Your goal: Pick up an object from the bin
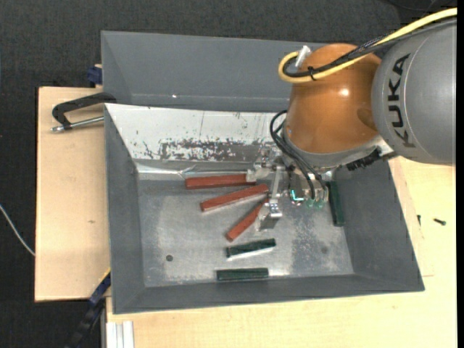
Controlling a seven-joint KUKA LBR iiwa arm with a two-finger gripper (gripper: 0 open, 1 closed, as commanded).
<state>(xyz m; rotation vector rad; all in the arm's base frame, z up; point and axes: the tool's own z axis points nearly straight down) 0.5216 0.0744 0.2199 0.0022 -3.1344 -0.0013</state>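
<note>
Though its state untellable, metal gripper [272, 199] at the ends of three flat reddish-brown bars [230, 201].

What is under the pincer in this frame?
Three red-brown bars fan leftward from beneath the pincer; the upper end of the shortest bar lies right at it. The arm's orange cover hides the bin floor behind, so anything there cannot be seen.

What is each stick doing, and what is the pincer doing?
pincer: low in the bin.
top red stick: lying flat by the back wall.
middle red stick: lying flat, slanted.
bottom red stick: lying slanted, upper end at the pincer.
right green stick: lying apart, right of the pincer.
upper front green stick: lying flat, untouched.
lower front green stick: lying flat, untouched.
</note>
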